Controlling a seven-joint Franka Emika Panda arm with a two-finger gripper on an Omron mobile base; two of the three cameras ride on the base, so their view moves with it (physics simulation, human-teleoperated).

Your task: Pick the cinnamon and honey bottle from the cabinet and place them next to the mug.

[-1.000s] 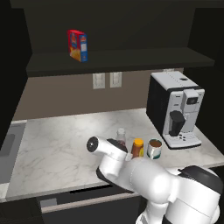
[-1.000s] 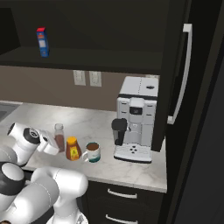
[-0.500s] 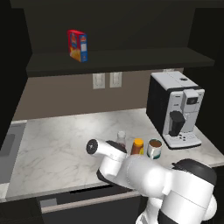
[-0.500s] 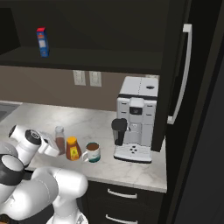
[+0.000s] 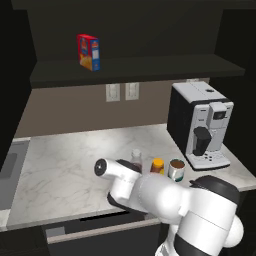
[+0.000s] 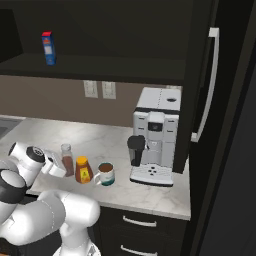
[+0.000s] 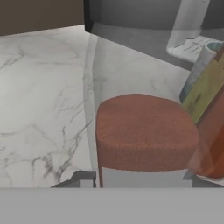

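The cinnamon (image 6: 66, 160) stands upright on the marble counter, and my gripper (image 6: 58, 168) is shut on its lower body from the left. Up close in the hand view, the cinnamon (image 7: 144, 135) sits between the fingertips (image 7: 84, 176). Directly right of it are the honey bottle (image 6: 83, 170) and then the mug (image 6: 105, 174), all three in a row. From the left base view the cinnamon (image 5: 136, 159), honey bottle (image 5: 157, 165) and mug (image 5: 176, 169) peek over my arm. The dark cabinet (image 5: 150, 67) hangs above.
A red-blue box (image 5: 89, 51) stands on the cabinet shelf at the left. A white coffee machine (image 6: 156, 136) sits on the counter right of the mug. A sink edge (image 5: 9, 165) lies at the far left. The counter's front edge is close below the bottles.
My arm's elbow has shifted slightly left. The cinnamon has moved slightly left with my gripper, the honey bottle and mug stand where they were, and the grip has not changed.
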